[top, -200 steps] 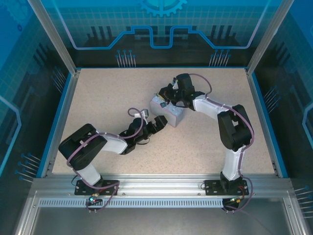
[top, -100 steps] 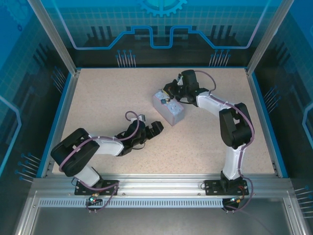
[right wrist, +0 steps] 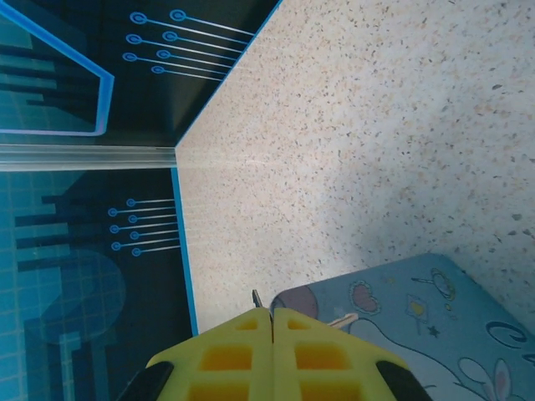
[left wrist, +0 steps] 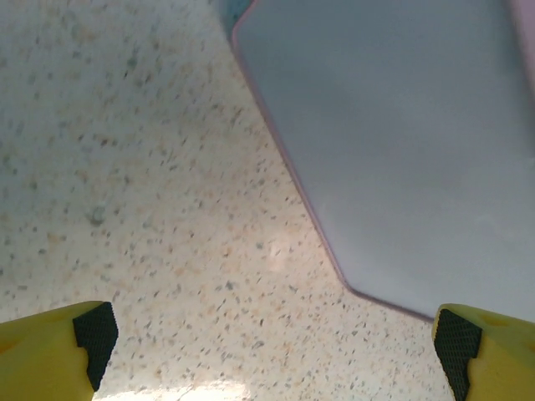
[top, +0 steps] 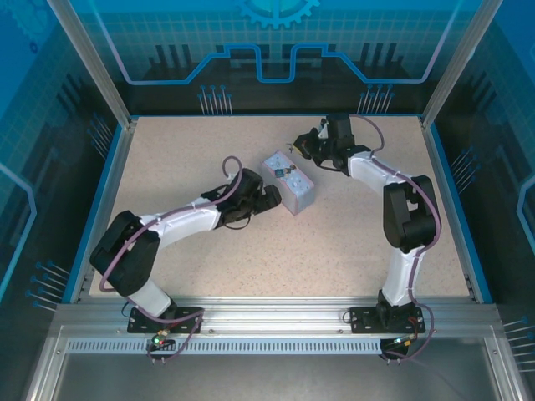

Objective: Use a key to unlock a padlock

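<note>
Reaching in from the left, the left gripper sits low at the near-left side of the tin, and its jaws are spread wide. On the left wrist view the two yellow fingers with their black pads stand at opposite bottom corners, with nothing between them but speckled table. The right-hand pad is just beside the tin's rounded corner; touching or not, I can't tell. The tin's plain blue-grey face runs across the upper right of that view.

Up top, the padlock lies on the tin's lid, toward the far end: a dark little body with a glint of metal. It's too small to tell how the shackle stands.

Over to the right gripper: it hovers off the tin's far end, near the padlock but apart from it. The right wrist view has its yellow fingers pressed flat together, and a thin dark sliver, the key, pokes out at the tip of the seam, pinched between them. Just past those fingertips lies the cartoon-printed lid, with bare table and the blue enclosure wall beyond
</note>
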You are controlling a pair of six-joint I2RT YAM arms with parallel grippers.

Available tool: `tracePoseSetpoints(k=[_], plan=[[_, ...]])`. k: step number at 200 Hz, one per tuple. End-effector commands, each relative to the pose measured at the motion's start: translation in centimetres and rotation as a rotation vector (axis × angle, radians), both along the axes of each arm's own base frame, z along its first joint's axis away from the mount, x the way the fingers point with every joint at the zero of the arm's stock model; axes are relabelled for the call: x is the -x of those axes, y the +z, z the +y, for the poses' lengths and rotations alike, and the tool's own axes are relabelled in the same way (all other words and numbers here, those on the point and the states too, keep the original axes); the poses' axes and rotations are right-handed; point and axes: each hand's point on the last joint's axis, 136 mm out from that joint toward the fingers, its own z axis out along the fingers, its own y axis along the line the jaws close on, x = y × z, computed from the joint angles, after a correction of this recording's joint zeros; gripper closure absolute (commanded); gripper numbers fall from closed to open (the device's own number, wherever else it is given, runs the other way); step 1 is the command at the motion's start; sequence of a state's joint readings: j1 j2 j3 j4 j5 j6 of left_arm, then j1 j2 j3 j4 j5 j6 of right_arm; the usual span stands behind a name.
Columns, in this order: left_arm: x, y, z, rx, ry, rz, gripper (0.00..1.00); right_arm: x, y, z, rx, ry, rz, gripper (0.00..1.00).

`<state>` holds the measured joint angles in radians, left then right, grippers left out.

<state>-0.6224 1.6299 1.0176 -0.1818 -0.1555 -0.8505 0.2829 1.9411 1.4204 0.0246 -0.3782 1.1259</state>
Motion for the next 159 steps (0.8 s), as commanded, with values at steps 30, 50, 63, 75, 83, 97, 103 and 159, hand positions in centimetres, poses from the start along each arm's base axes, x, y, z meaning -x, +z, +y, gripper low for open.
tracePoseSetpoints(k=[30, 50, 63, 75, 83, 97, 103, 159], plan=[[0.8, -2.1, 4.1, -0.252, -0.028, 0.104, 0.01, 0.4, -0.8, 0.7, 0.056, 0.073, 0.016, 1.0], [1.5, -2.5, 4.9, -0.28, -0.021, 0.121, 0.01, 0.3, -1.6, 0.8, 0.076, 0.084, 0.031, 1.0], [1.9, -3.2, 5.6, -0.3, -0.012, 0.145, 0.01, 0.2, -1.9, 0.9, 0.082, 0.091, 0.036, 1.0], [2.1, -3.8, 6.3, -0.315, -0.001, 0.164, 0.01, 0.2, -2.2, 1.0, 0.089, 0.093, 0.043, 1.0], [2.1, -3.9, 6.7, -0.326, 0.007, 0.17, 0.01, 0.3, -2.4, 1.2, 0.092, 0.098, 0.048, 1.0], [2.2, -3.9, 7.5, -0.34, 0.018, 0.165, 0.01, 0.6, -2.7, 1.6, 0.101, 0.109, 0.055, 1.0], [2.2, -3.8, 7.8, -0.34, 0.024, 0.164, 0.01, 0.9, -2.7, 1.8, 0.101, 0.115, 0.057, 1.0], [1.8, -4.2, 8.7, -0.337, 0.046, 0.214, 0.01, 6.2, 0.9, 8.2, 0.039, 0.259, 0.003, 1.0]])
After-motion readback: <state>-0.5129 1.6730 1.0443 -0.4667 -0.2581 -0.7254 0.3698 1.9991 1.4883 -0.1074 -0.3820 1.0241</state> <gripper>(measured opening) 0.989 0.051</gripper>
